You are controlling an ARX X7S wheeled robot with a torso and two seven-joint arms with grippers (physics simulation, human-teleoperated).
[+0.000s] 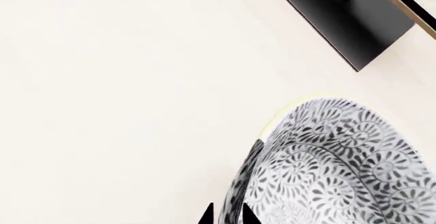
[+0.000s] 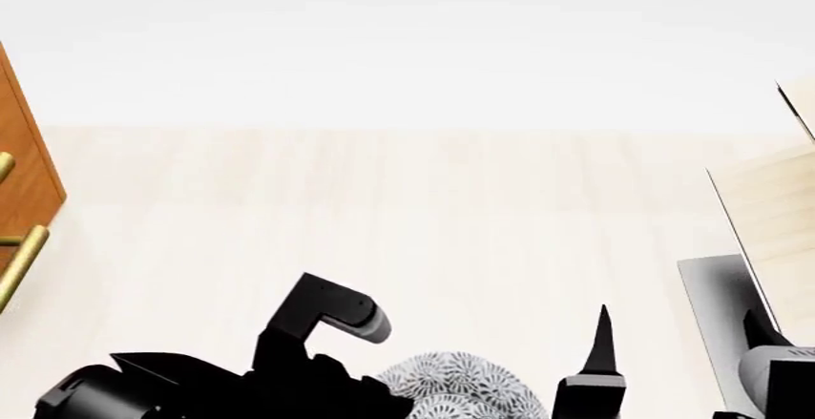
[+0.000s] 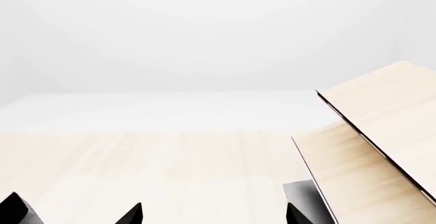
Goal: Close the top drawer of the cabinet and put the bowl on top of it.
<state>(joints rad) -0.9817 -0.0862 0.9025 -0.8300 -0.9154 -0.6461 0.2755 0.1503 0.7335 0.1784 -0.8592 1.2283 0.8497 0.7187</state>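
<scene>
Pale wood flooring (image 2: 421,209) ran back to a blank white wall in the head view, with little else on it. At about nine o'clock in that view stood the cabinet (image 2: 23,152), only a reddish-brown edge of it showing, with two brass bar handles (image 2: 23,264) on its front; which drawer they belonged to, and whether the top drawer was shut, could not be told. At three o'clock rose a pale light-wood structure (image 2: 777,209) on a dark base (image 2: 720,295).

The bowl (image 2: 452,381) sat at six o'clock, low in the head view, partly hidden behind the left gripper (image 2: 338,371) (its dark body crossed the bowl's left side). In the left wrist view the bowl (image 1: 340,163) filled one corner, a dark finger (image 1: 253,155) lying against its patterned wall; the left gripper appeared closed on the rim.

The right gripper (image 3: 71,214) showed two dark fingertips (image 3: 129,215) set well apart with nothing between them.
</scene>
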